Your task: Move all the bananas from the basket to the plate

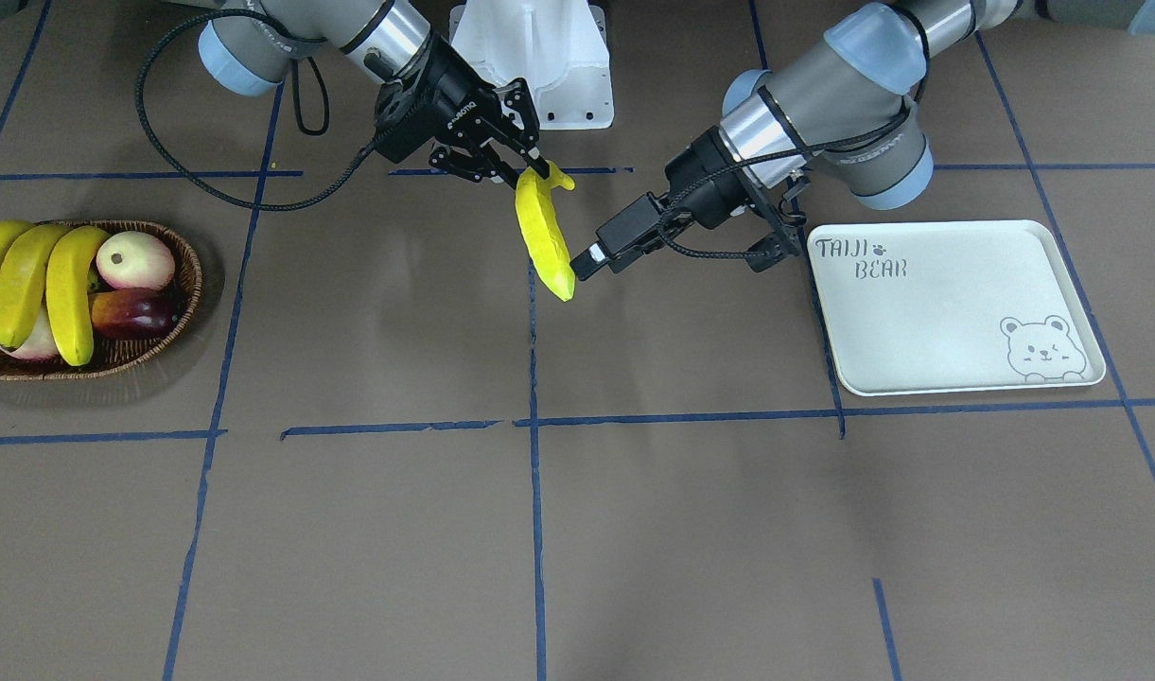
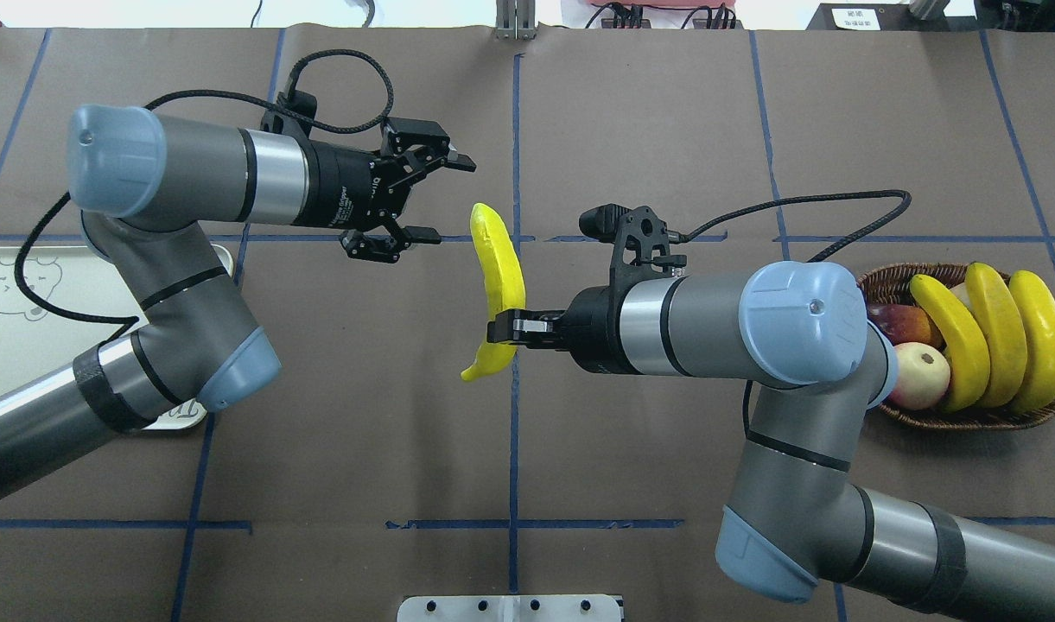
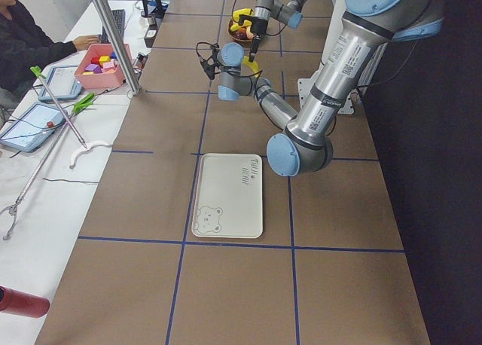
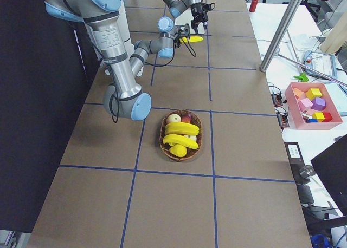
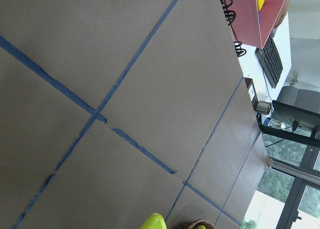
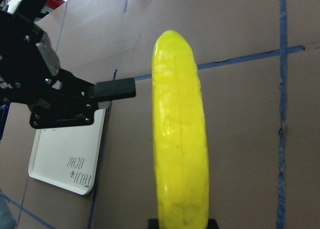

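Observation:
My right gripper (image 2: 505,330) is shut on a yellow banana (image 2: 498,275) near its stem end and holds it in the air over the table's middle; it fills the right wrist view (image 6: 181,139). My left gripper (image 2: 445,197) is open and empty, its jaws wide apart just left of the banana's free tip, not touching it. Three more bananas (image 2: 994,333) lie across the wicker basket (image 2: 880,278) at the right. The cream-white plate (image 1: 946,312) with "TAIJI BEAR" lies bare on my left side, partly under my left arm in the overhead view (image 2: 17,345).
A pale peach (image 1: 134,260) and a dark red fruit (image 1: 128,314) also lie in the basket. The white robot base (image 1: 539,57) stands at the table's near edge. Blue tape lines cross the brown table. Operators' desks with a pink box (image 4: 314,104) stand beyond the far edge.

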